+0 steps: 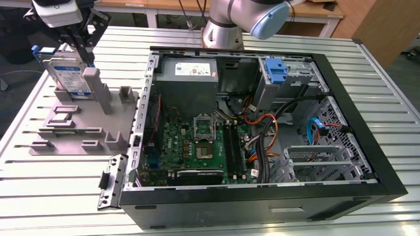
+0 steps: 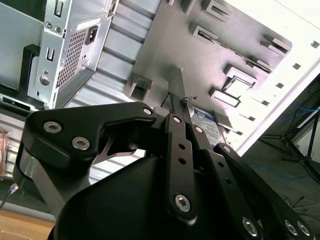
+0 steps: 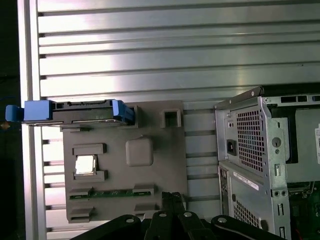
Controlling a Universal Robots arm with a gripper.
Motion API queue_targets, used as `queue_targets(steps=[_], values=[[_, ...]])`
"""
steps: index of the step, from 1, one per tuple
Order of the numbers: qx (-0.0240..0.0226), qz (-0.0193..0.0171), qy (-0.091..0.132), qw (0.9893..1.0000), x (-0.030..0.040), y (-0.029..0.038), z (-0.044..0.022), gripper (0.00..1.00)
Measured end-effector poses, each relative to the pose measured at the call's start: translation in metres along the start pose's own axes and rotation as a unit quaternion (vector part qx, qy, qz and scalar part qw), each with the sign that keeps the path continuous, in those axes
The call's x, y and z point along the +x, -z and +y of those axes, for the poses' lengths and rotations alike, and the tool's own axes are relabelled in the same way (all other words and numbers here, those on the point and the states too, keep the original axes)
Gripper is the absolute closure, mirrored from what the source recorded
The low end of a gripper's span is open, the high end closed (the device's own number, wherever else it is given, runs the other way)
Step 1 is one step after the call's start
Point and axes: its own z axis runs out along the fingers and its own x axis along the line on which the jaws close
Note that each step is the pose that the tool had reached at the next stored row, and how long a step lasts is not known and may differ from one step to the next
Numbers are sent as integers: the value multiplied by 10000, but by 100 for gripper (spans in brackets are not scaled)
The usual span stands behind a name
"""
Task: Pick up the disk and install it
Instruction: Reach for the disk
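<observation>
The disk (image 1: 66, 73) stands on edge in a slot of the grey holder plate (image 1: 72, 135), at the exterior view's left; its white-and-blue label faces the camera and a blue bracket runs along its edges. My gripper (image 1: 84, 51) hangs just above it, near its top corner. In the first wrist view the disk (image 3: 80, 111) is seen edge-on at the plate's far side. There the gripper (image 3: 172, 197) is apart from the disk, shut with nothing between its fingers. In the second wrist view the gripper (image 2: 178, 97) points down at the plate, and the disk's label (image 2: 206, 121) peeks out beside it.
The open computer case (image 1: 367, 162) lies at the exterior view's right, with a grey power supply (image 1: 189, 70), a green motherboard (image 1: 196, 142), cables and a drive cage holding a blue part (image 1: 276, 71). The holder plate (image 3: 150, 175) also carries a chip (image 3: 85, 165) and a memory stick (image 3: 107, 193).
</observation>
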Motion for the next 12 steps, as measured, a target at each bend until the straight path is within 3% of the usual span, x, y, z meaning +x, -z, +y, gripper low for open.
queue_targets(steps=[12], values=[[68, -5, 1, 10000, 146, -33, -10, 90]])
